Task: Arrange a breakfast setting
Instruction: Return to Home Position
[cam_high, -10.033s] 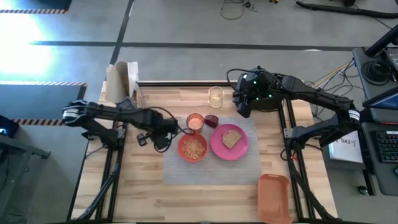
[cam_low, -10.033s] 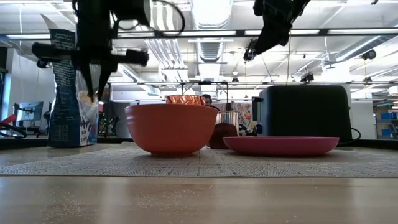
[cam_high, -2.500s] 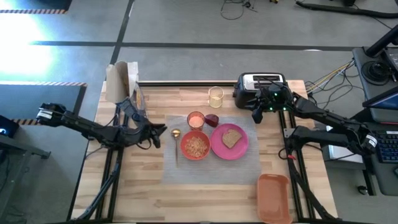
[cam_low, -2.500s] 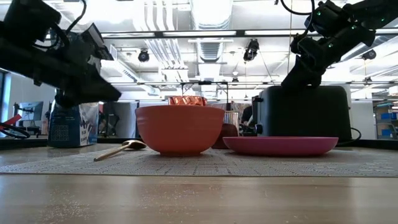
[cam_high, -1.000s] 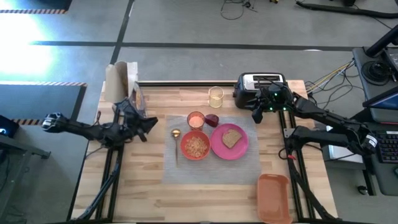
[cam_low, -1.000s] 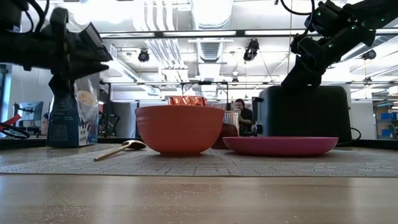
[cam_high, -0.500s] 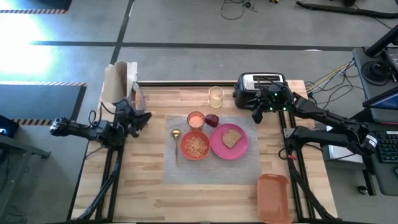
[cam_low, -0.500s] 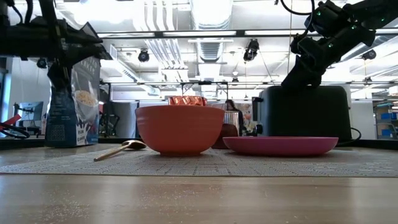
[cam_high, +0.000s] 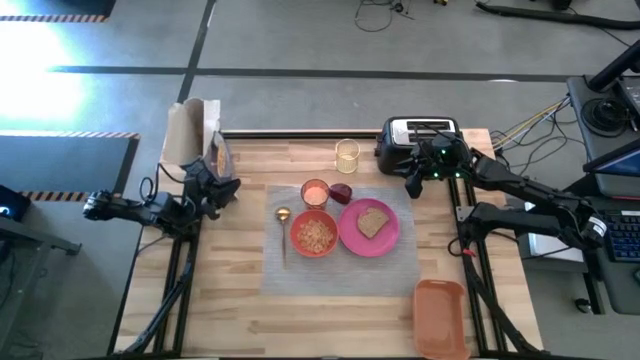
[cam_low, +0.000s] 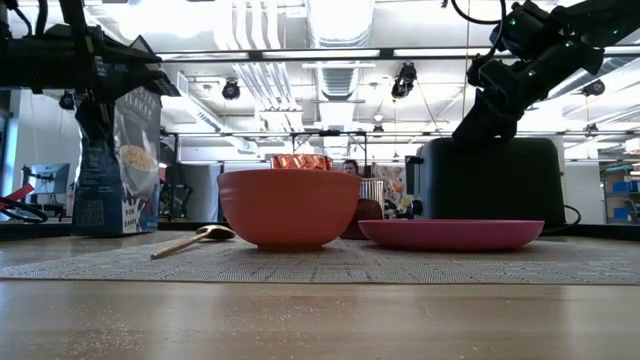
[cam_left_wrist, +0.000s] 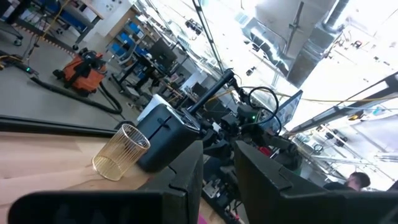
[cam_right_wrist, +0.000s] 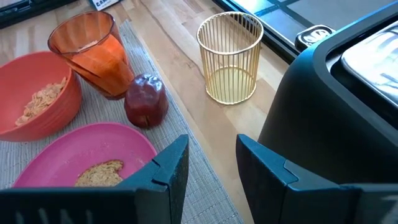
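Note:
On a grey placemat (cam_high: 340, 270) stand a round pink plate (cam_high: 385, 240) with a brown toast slice (cam_high: 373, 221), an orange-red bowl (cam_high: 313, 236) holding cereal, a small orange cup (cam_high: 314, 193) and a dark red fruit (cam_high: 341, 193). A gold spoon (cam_high: 284, 232) lies left of the bowl. My left gripper (cam_high: 228, 187) is open and empty above the table's left side, left of the spoon. My right gripper (cam_high: 412, 185) is open and empty beside the toaster, right of the fruit (cam_right_wrist: 146, 99).
A black-and-silver toaster (cam_high: 420, 135) stands at the far right and a gold wire cup (cam_high: 347, 155) left of it. A cereal bag (cam_high: 195, 130) stands at the far left corner. A rectangular orange tray (cam_high: 440, 318) lies at the near right.
My left gripper has drawn back toward the table's left edge and a little toward the far edge, away from the spoon, and has opened. The bowl has shifted slightly right and back; the other dishes have kept still.

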